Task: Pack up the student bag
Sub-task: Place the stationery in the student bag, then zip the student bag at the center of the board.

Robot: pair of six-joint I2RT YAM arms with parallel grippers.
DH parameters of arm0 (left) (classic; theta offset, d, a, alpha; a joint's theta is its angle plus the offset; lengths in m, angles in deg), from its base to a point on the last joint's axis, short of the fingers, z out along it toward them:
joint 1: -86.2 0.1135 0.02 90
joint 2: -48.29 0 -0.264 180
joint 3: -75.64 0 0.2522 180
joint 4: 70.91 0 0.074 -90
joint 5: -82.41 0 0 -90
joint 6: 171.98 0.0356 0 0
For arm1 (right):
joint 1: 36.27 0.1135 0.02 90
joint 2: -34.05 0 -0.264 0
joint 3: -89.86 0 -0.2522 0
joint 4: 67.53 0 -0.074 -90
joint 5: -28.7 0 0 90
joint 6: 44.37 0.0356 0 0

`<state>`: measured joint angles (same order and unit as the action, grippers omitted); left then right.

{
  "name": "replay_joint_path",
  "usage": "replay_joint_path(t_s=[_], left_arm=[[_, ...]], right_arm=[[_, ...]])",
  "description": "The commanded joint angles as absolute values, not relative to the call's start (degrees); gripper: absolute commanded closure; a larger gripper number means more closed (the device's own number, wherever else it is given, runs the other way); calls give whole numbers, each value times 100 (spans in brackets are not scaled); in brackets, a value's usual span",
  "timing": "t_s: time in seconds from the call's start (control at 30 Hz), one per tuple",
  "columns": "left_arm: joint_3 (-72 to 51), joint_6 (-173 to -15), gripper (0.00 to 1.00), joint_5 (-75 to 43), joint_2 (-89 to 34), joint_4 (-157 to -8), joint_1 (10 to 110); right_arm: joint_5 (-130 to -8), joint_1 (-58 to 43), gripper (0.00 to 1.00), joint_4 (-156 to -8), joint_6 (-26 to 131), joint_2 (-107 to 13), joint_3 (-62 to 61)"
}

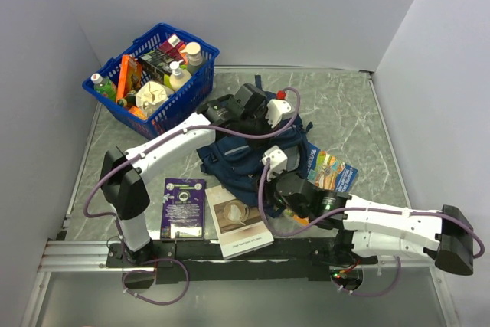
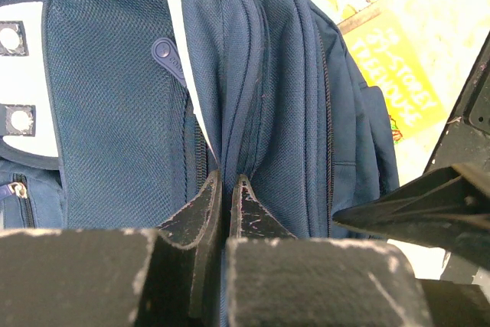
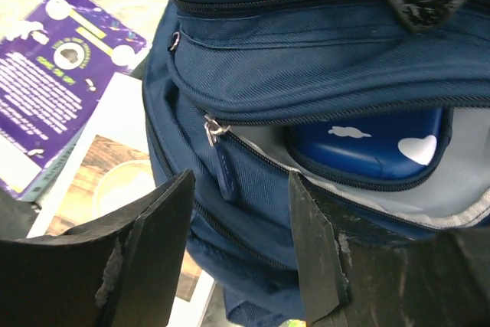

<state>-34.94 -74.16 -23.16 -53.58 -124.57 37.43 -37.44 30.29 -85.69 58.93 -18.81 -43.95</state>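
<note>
Between the two arms, at the middle of the table [image 1: 352, 112], the student bag [image 1: 230, 160] is lying. The left gripper [image 2: 227, 183] is clenching a thin fold of the bag's fabric, its fingers almost meeting. The right gripper [image 3: 241, 181] is standing released just in front of the open pocket, the zip pull [image 3: 223, 176] hanging between its fingers and touching neither. A blue pencil case [image 3: 367, 151] is sitting inside.
</note>
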Motion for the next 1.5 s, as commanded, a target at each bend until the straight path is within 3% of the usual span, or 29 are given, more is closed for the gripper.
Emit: replay_joint_path(t_s=[0.0, 0.27, 0.53, 0.63, 0.67, 0.77, 0.8, 0.87, 0.97, 1.13, 1.37, 1.47], left_arm=[[-3814, -7547, 99, -2499, -5156, -12000, 3637], [-3770, -7538, 99, -2473, -5147, -12009, 3584], [-3612, -7468, 99, -2411, -5138, -12017, 3540], [-3446, -7345, 85, -2376, -5033, -12122, 3540], [-3367, -7301, 69, -2393, -4998, -12167, 3540], [-3147, -7248, 48, -2508, -4761, -12316, 3557], [-3129, -7257, 31, -2543, -4647, -12421, 3627], [-3042, -7274, 20, -2753, -4462, -12570, 3750], [-2813, -7222, 12, -3087, -4155, -12650, 4189], [-2391, -6845, 14, -3641, -3750, -12949, 4586], [-1268, -5871, 42, -3940, -3074, -12635, 4454], [-818, -5710, 42, -3669, -2546, -12134, 4068]], right_arm=[[-3239, 3175, 43, -8155, 5803, -2096, -4341], [-2782, 3421, 63, -7848, 6013, -2431, -4465], [-2623, 3711, 92, -8102, 6022, -2379, -4315], [-2579, 3738, 100, -8400, 6189, -2080, -4437], [-2553, 3747, 100, -8436, 6294, -1992, -4491], [-2614, 3729, 100, -8436, 6391, -1728, -4693], [-2641, 3738, 100, -8436, 6418, -1667, -4719], [-2720, 3738, 100, -8498, 6575, -1649, -4746], [-2930, 3729, 100, -8480, 6742, -1605, -4816], [-3343, 3598, 100, -8542, 7024, -1429, -4834], [-4397, 2737, 100, -8507, 7410, -964, -4746], [-4784, 2490, 100, -8507, 7446, -1024, -4544]])
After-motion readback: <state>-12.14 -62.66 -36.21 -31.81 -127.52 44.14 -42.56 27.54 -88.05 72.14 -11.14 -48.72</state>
